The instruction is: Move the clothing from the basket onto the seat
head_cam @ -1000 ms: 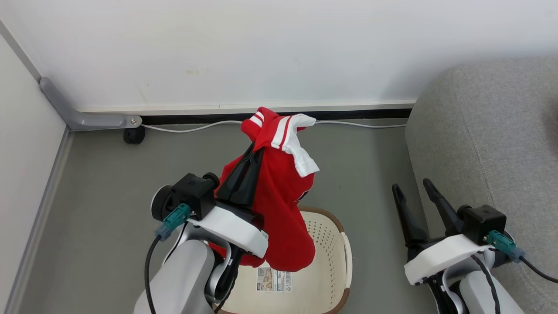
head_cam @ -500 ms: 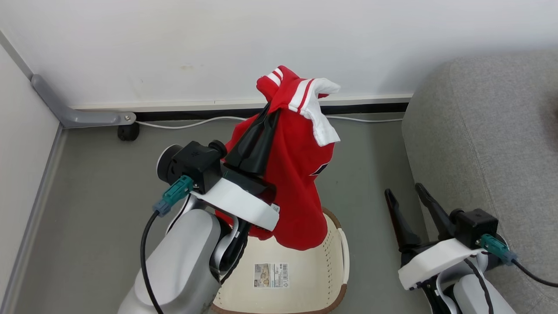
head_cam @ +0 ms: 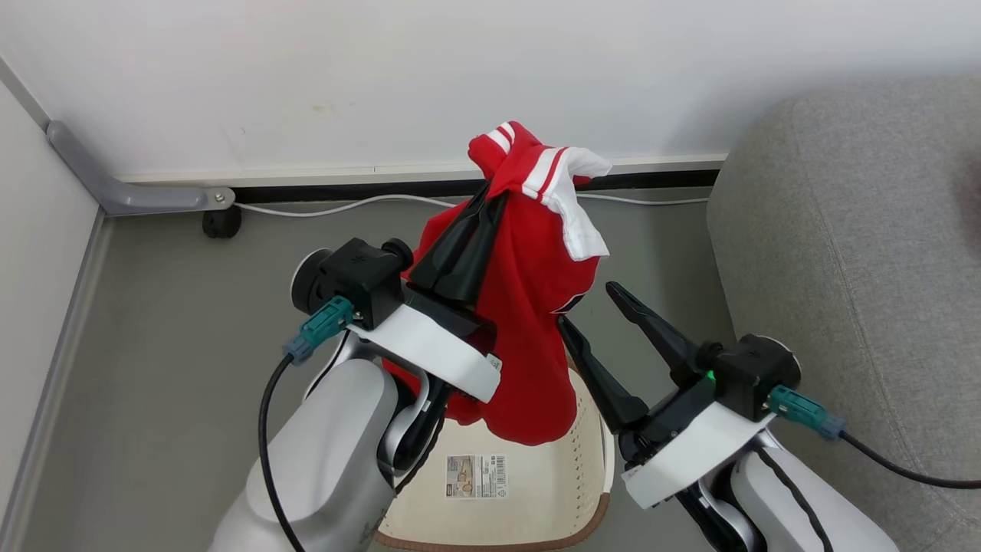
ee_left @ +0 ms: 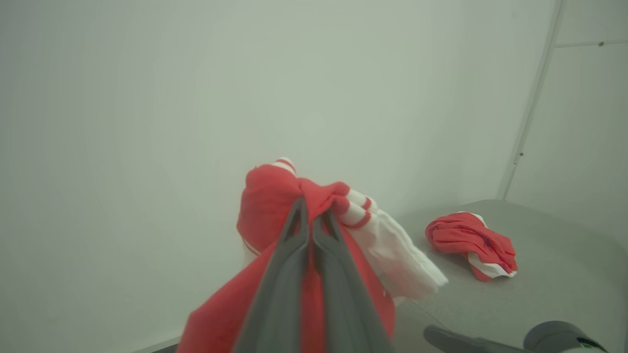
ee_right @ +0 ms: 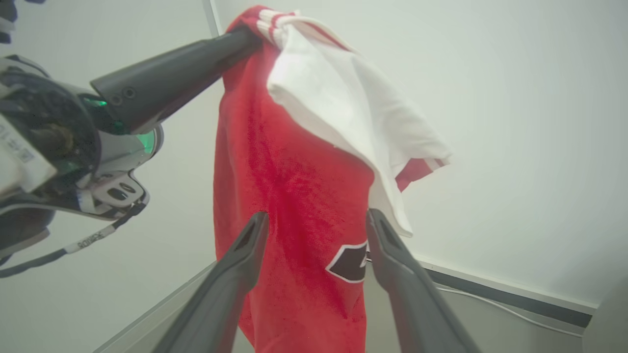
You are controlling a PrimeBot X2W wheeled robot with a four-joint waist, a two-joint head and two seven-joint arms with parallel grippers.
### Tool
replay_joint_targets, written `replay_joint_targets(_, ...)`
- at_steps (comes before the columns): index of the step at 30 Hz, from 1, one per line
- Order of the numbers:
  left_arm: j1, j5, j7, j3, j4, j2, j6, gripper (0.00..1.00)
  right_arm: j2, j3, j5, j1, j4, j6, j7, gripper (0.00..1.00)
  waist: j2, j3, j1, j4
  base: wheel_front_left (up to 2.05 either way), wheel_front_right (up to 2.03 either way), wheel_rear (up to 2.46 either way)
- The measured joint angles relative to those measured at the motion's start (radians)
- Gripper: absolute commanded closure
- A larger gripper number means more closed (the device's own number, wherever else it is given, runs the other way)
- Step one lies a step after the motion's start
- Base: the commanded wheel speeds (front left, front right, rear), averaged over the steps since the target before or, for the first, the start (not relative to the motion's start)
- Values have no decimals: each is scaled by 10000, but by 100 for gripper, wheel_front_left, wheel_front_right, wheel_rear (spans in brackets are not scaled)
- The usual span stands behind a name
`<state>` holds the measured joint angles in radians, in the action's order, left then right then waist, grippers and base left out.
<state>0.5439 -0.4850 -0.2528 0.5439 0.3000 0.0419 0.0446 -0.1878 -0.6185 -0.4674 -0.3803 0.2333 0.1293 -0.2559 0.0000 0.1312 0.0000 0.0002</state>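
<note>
Left pincer point(head_cam: 490, 195): clenched tight on a bunched top fold of the red garment point(head_cam: 521, 322), fingers pressed together, pointing up and away toward the wall point(head_cam: 383, 77). Same clench plain from the left wrist, cloth spilling to either side of the fingers.

Right pincer point(head_cam: 588, 305): released, jaws spread wide, grasping nothing. Raised beside the hanging cloth, fingers angled up and leftward at about its mid-height. From the right wrist, one finger to each side of the red body, near a dark badge point(ee_right: 351, 262). Touching or just short of the cloth: cannot tell.

Red garment: lifted out of the basket point(head_cam: 594, 460), hanging as one long drape from the left pincer. Long axis near vertical. Striped white sleeve point(head_cam: 571, 207) flopped over at the top, lower hem dangling above the basket floor and its label point(head_cam: 475, 477).

Second red garment point(ee_left: 471, 242): crumpled on the sofa point(head_cam: 843, 230), well apart from the held one.

Key relation: sofa off to the right of both arms. Right arm between drape and sofa, so the nearer of the two. Held cloth just left of the right pincer, in line with its open gap.

Judged step: carry under way, garment out of basket, not yet on sofa. Likely next: swing of the left arm rightward, or a pinch by the right pincer at mid-drape to share the load. Possible snag: low hem catching the basket rim, or landing short of the cushion.
</note>
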Motion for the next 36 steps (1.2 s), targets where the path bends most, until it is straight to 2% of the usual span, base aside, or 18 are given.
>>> replay_joint_targets(5,177,-102,0,196,-4,-2,31,100,-71,-784,6,-571,-244,0,0,0,0,75,0,101,0,0,0)
replay_joint_targets(9,203,-198,0,353,-27,0,31,100,-10,-1143,155,-948,146,0,0,0,0,100,0,226,0,0,0)
replay_joint_targets(14,203,-345,0,633,-105,0,29,100,414,-957,706,-1267,947,0,0,0,0,77,0,432,0,0,0)
replay_joint_targets(24,204,-729,0,1354,-255,6,-17,100,1035,-811,1085,-1812,2780,0,0,0,0,44,0,942,0,0,0)
replay_joint_targets(25,204,-731,0,1400,-261,8,-19,100,1068,-782,1062,-1866,2847,0,0,24,0,55,0,984,0,0,0)
replay_joint_targets(27,204,-790,0,1467,-267,8,-50,100,1127,-780,1001,-1933,2947,0,0,100,0,95,0,1046,0,0,0)
replay_joint_targets(36,203,-784,-2,1333,-15,13,-196,100,1154,-809,604,-1939,2706,0,0,100,0,282,0,914,0,0,0)
